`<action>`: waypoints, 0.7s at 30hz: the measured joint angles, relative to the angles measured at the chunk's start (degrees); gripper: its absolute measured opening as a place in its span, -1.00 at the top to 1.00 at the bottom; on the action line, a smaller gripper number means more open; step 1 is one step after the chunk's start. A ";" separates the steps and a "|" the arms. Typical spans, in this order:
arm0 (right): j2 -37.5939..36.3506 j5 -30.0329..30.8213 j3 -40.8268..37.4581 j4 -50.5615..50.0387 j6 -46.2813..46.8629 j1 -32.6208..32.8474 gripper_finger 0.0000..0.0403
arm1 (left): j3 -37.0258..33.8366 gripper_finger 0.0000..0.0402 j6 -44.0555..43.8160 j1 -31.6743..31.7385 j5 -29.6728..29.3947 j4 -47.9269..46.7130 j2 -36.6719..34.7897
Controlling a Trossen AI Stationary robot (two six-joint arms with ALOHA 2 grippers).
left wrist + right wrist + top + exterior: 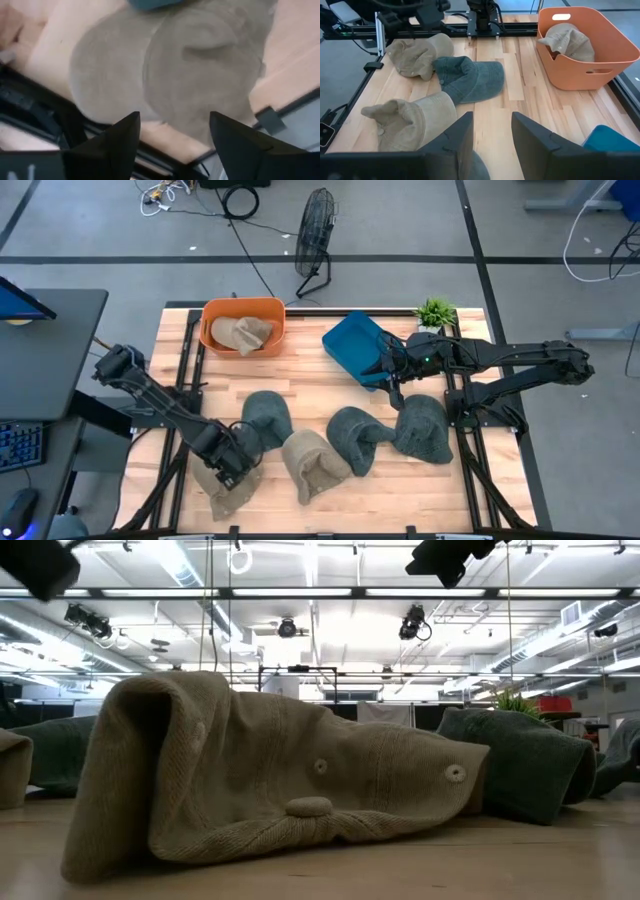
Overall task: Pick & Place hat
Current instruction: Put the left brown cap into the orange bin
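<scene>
Left gripper (228, 470), fingers spread, hovers directly over the crumpled tan cloth hat (232, 492) at the frame's lower left, nearer arm. Right gripper (392, 385), fingers spread, waits beside the blue plastic bin (350, 345).

Matt woven cloth hats (318, 465), pale smooth planked wood table (400, 490), smooth plastic orange bin (243, 312)

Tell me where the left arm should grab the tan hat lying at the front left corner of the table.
Probably from straight above, pinching a raised fold of the crown. The tan hat lies flat and crumpled on the table, with its brim showing. The left gripper already hovers over it with jaws open, hat fabric showing between the fingers in the wrist view.
</scene>
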 joint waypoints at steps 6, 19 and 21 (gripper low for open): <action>0.00 0.00 0.00 0.00 0.00 0.01 0.32 | -6.28 -0.23 -0.56 -0.01 -0.07 12.69 0.00; 0.00 0.00 0.00 0.00 1.12 0.02 0.32 | -11.81 -0.04 0.20 -0.01 -0.54 12.53 -0.09; 0.00 0.00 0.00 0.00 1.14 0.00 0.32 | -11.83 0.13 0.00 -0.01 -0.59 12.50 -0.07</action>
